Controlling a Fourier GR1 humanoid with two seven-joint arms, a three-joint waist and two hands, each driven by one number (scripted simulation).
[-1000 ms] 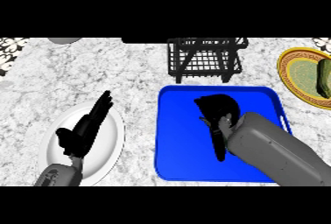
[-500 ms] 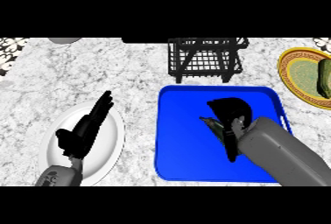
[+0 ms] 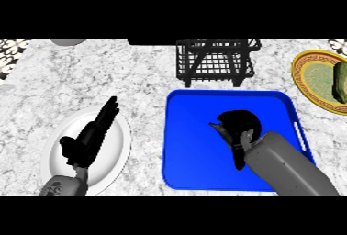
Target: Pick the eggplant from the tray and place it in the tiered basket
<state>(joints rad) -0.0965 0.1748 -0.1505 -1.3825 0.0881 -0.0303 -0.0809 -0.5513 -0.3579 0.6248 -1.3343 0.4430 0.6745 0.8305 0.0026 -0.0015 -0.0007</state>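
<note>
Tray (image 3: 190, 151): blue, raised rim, at mid-desk; its left half is bare, its right half is taken up by the right arm.
Eggplant: partly visible; its greenish-brown stem end sticks out to the left from under the right robot hand on the tray's right half.
Right robot hand (image 3: 238, 124): over the tray's right half, inside the rim, fingers curled downward; whether they enclose anything cannot be told.
Left robot hand (image 3: 92, 137): left of the tray, over a white plate (image 3: 119, 151), fingers straight and released, holding nothing.
Basket (image 3: 215, 62): black wire, just beyond the tray's far edge, near but apart from it; its top is open.
Yellow plate (image 3: 305, 80): beyond the tray's far right corner, cut by the view's right edge, carrying a green item (image 3: 340, 82).
Desk (image 3: 102, 73): marbled; a bare strip runs between white plate and tray, and open surface lies left of the basket.
</note>
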